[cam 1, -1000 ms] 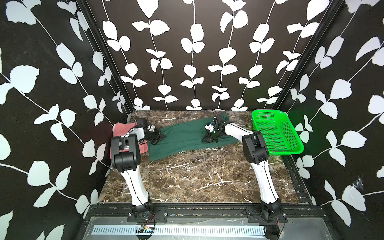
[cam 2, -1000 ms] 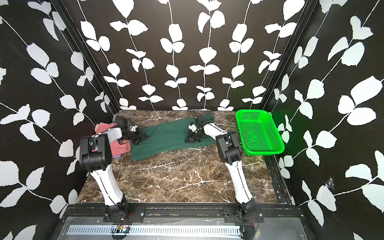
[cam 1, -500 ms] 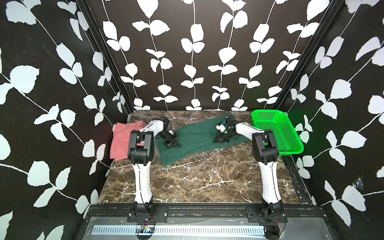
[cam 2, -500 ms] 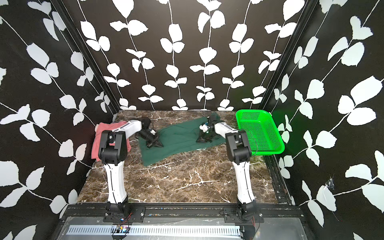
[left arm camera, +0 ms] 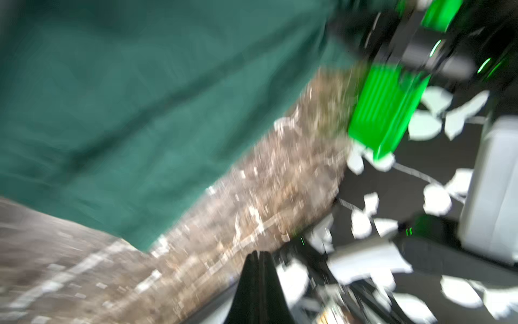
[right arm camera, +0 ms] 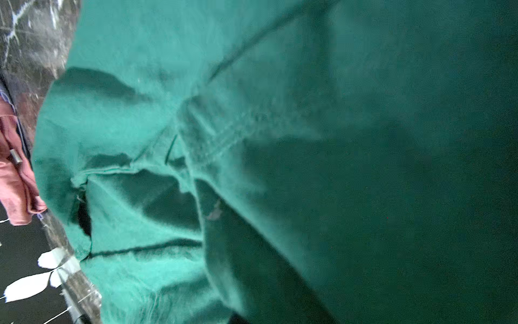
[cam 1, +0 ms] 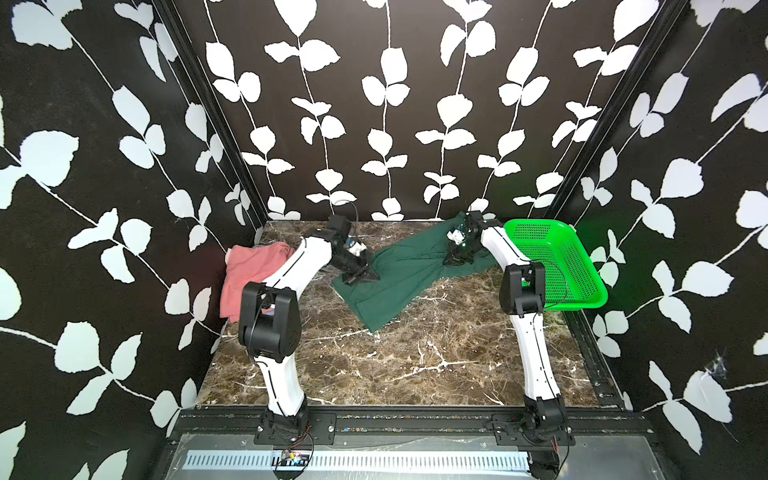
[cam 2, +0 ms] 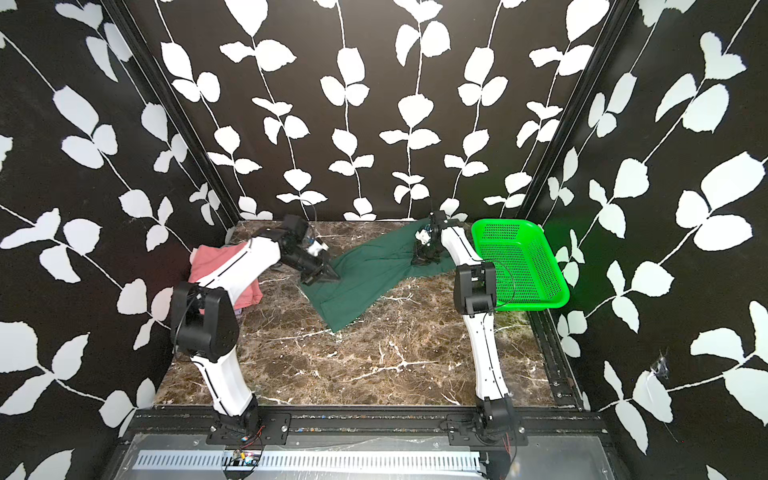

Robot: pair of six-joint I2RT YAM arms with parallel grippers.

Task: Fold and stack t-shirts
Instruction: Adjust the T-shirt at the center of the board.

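The dark green t-shirt (cam 1: 399,274) is spread unfolded across the far table (cam 1: 415,357) and is bunched where the right gripper (cam 1: 455,259) is clamped on it. The left gripper (left arm camera: 258,255) is seen closed with no cloth between its jaws (view blurred). The salmon-pink t-shirt (cam 1: 245,270) is already folded and lies flat at the left.

Both top views are bright, even and sharp, with wide-angle bending at the edges. The basket (cam 1: 577,301) throws a green glow on the wall (cam 1: 623,266). The left wrist view is smeared by motion blur. The right wrist view is soft, and the green shirt (right arm camera: 252,112) sinks into shadow on one side.
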